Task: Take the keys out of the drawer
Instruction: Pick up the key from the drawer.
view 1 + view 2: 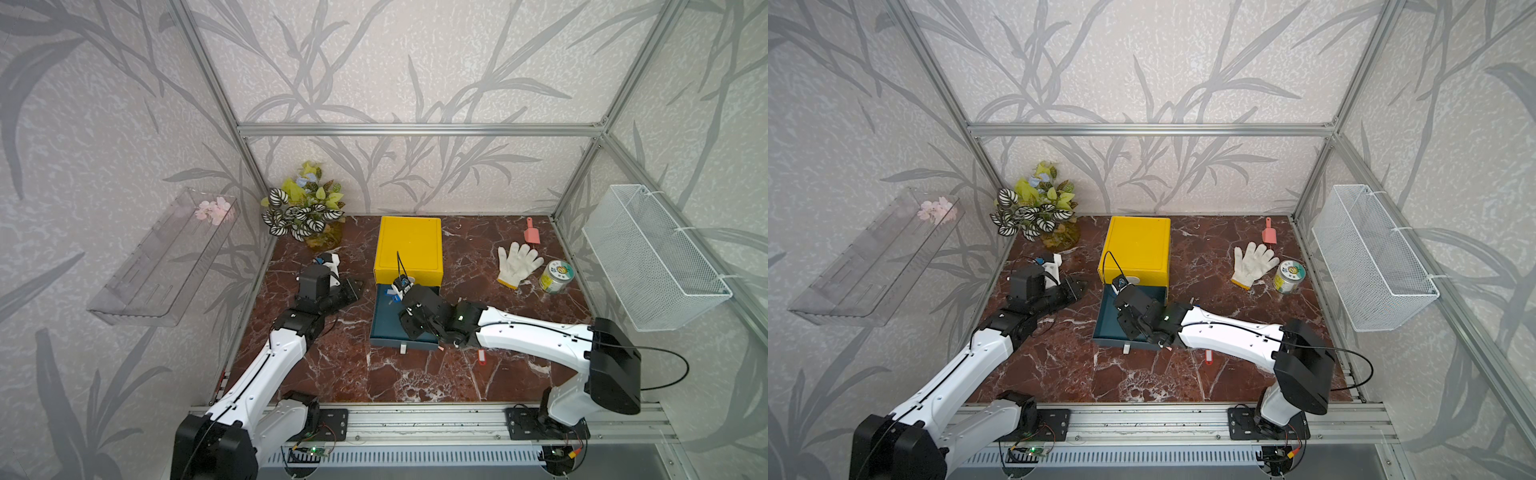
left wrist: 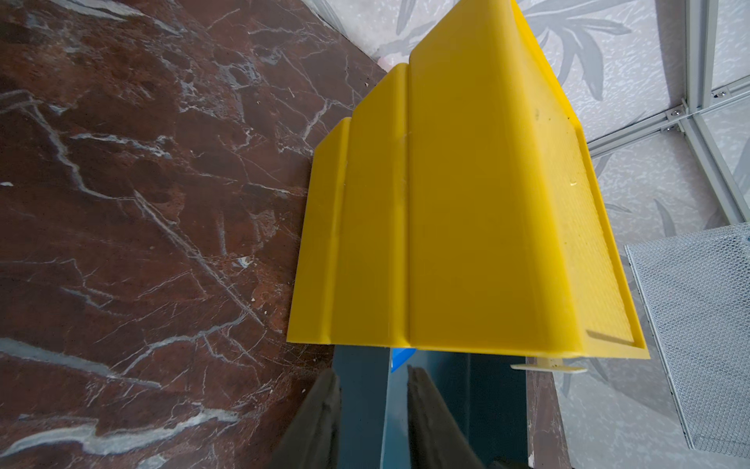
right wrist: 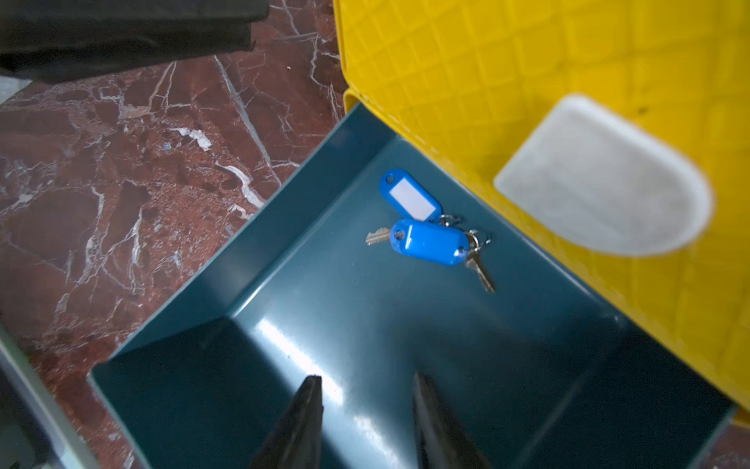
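Currently, the small silver keys on blue plastic tags lie inside the teal plastic drawer, just ahead of your right gripper, jaws parted and empty. Your left gripper, jaws likewise parted on nothing, sits beside that drawer.

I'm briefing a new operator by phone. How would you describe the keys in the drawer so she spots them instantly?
Find the yellow cabinet at the back of the marble table; its dark teal drawer is pulled out toward the robot. On the drawer floor near the cabinet front lie silver keys with two blue tags, unlike the red tag on the table.
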`<state>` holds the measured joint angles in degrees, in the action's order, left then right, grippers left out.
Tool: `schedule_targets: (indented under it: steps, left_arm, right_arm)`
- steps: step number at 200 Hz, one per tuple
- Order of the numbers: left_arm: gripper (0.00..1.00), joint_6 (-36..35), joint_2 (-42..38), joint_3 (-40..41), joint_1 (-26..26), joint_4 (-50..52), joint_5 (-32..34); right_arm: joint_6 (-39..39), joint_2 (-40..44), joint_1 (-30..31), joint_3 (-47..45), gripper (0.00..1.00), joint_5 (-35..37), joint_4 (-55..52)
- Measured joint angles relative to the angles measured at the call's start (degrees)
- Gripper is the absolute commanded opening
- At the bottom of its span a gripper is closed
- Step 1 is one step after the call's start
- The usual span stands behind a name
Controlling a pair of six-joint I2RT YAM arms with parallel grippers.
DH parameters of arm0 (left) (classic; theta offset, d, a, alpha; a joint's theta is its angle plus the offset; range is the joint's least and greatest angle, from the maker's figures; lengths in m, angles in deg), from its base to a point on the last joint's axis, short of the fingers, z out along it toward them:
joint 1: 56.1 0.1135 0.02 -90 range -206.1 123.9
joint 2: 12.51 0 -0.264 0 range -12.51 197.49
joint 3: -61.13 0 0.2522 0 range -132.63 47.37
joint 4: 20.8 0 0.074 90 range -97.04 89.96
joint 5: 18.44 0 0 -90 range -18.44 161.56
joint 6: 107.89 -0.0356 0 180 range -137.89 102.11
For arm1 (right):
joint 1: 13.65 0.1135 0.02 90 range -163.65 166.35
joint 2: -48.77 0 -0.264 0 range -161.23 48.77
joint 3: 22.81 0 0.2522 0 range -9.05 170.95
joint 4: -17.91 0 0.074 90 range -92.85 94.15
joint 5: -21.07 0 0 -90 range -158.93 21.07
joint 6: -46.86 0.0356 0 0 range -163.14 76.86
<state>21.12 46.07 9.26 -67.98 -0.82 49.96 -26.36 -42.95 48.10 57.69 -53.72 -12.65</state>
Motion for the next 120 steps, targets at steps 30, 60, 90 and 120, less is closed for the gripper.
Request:
schedule_targets:
  steps: [30,60,90,120]
  left_arm:
    - [0.31,-0.3,-0.1,-0.1,0.0,0.6,-0.3]
    - [0.31,-1.0,-0.4,-0.2,0.0,2.6,-0.3]
    - [0.31,-1.8,-1.0,-0.2,0.0,3.9,0.1]
    - [0.31,-2.4,-1.2,-0.2,0.0,4.9,0.5]
  right_arm:
    - [-3.2,-2.3,0.0,0.0,0.40,1.7,3.5]
    - [-5.6,-5.2,0.0,0.0,0.40,3.1,6.8]
    - [-6.9,-8.7,0.0,0.1,0.40,4.9,10.7]
    - [-7.7,-12.2,-0.3,1.5,0.40,6.9,12.9]
